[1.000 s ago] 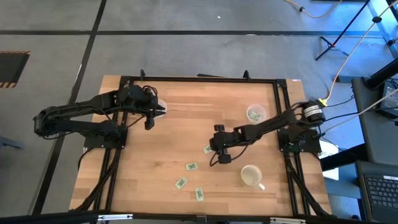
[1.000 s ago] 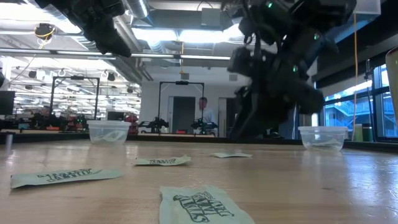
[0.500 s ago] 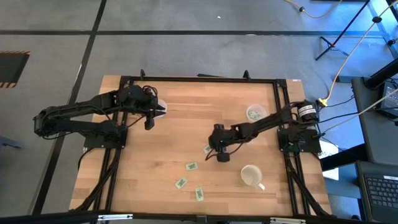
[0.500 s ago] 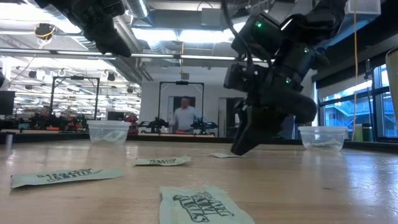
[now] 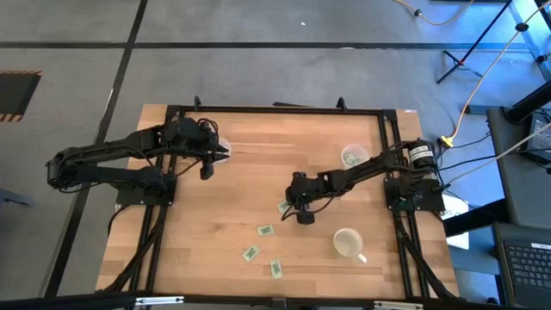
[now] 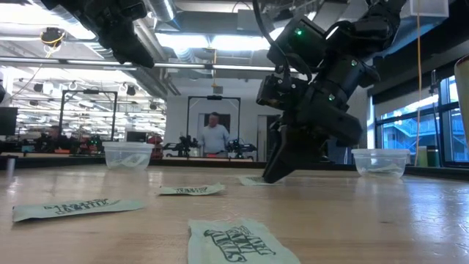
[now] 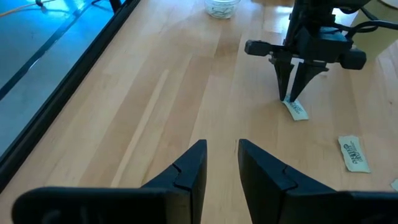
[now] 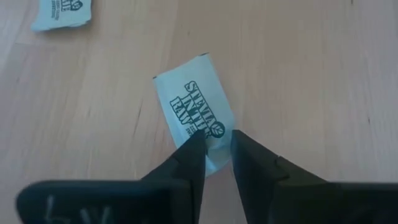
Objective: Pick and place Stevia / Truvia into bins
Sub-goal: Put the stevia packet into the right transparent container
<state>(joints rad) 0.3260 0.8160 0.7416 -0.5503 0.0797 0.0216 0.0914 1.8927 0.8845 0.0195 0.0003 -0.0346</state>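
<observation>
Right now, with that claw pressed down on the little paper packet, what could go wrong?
The right gripper pinches only one end of the Stevia packet, which lies flat on the table. So thin an edge hold might slip, or the packet might slide away rather than lift. If it does lift, it must still reach the clear cup farther back, and a loose hold could drop it on the way.

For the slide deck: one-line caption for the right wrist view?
Right gripper closing its dark fingertips on the near end of a Stevia packet lying flat on the wooden table.
</observation>
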